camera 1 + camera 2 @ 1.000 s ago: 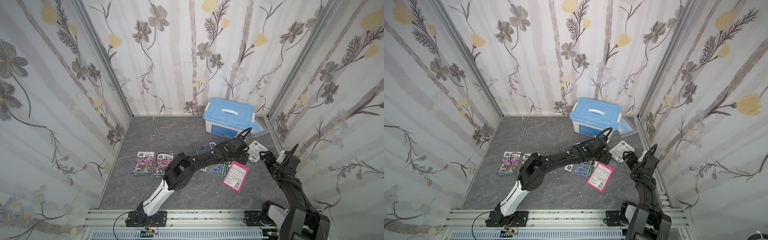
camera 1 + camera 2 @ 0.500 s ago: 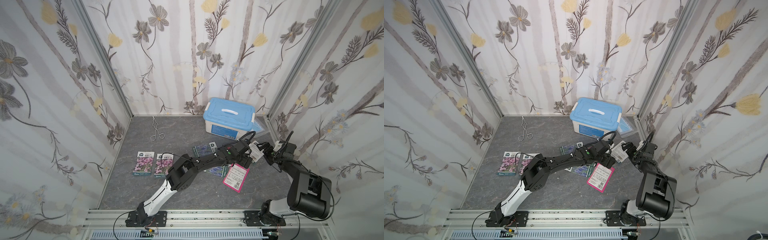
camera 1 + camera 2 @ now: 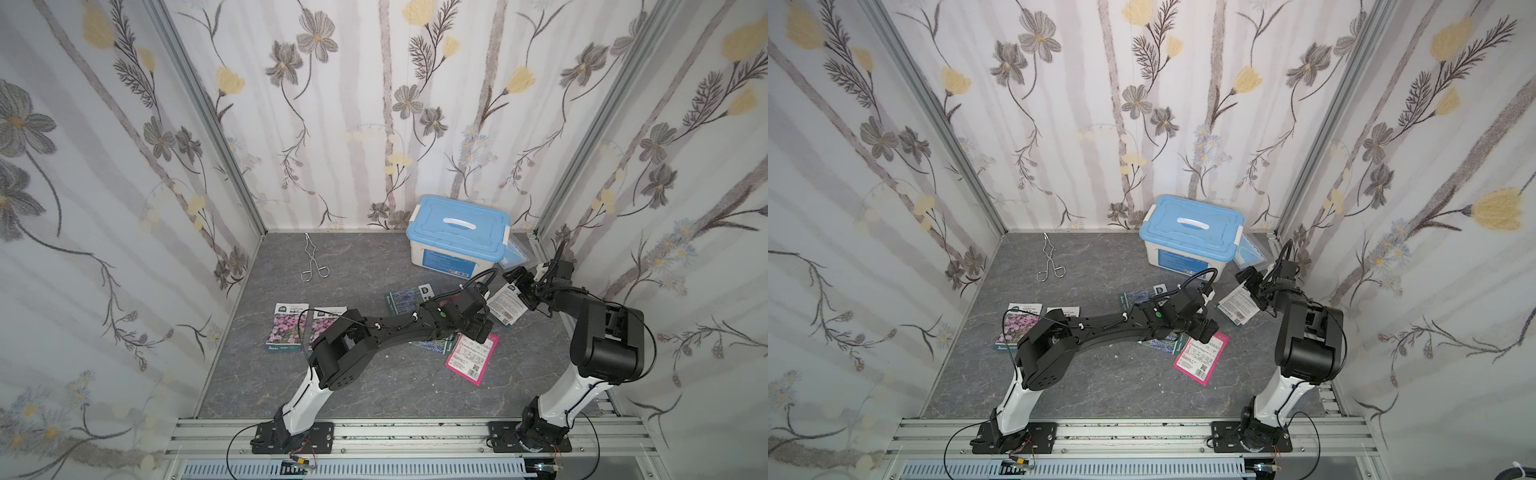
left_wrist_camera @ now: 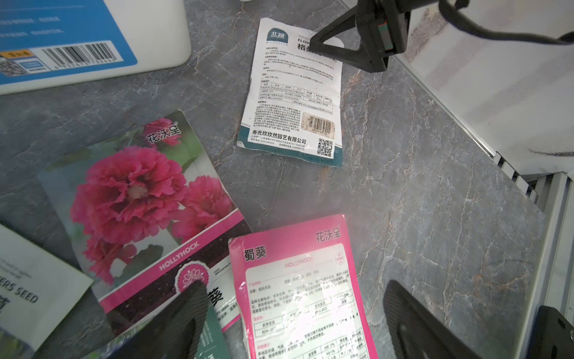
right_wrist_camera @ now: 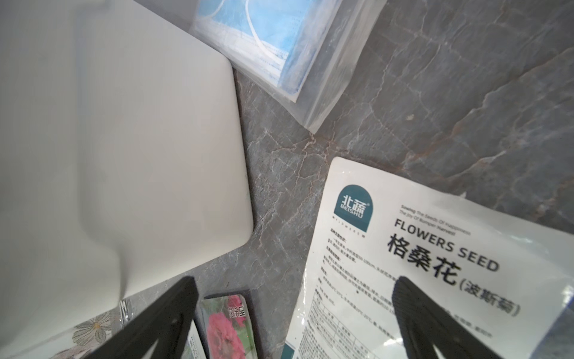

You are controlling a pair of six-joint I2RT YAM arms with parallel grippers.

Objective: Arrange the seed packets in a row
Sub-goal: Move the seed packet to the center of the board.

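Observation:
Two pink-flower seed packets [image 3: 286, 328] lie side by side at the left, the second [image 3: 330, 320] partly under my left arm. Two lavender packets [image 3: 405, 299] [image 3: 432, 345] lie mid-floor. My left gripper [image 4: 295, 284] hovers open over a pink-backed packet [image 4: 301, 286] [image 3: 471, 359], which overlaps a magenta hollyhock packet [image 4: 139, 211]. My right gripper [image 5: 296, 279] [image 3: 521, 286] stands open just above the far end of a white-backed packet [image 5: 435, 264] [image 3: 507, 305], one finger over the packet and one over bare floor.
A blue-lidded white box [image 3: 457, 241] stands at the back right, close to my right gripper. A clear pouch of blue masks [image 5: 279, 46] lies beside it by the right wall. Metal tongs [image 3: 313, 262] lie at the back left. Walls enclose three sides.
My right arm has come down and reached in from the right wall toward the white-backed packet's far end. The left gripper has barely shifted over the pink-backed packet.

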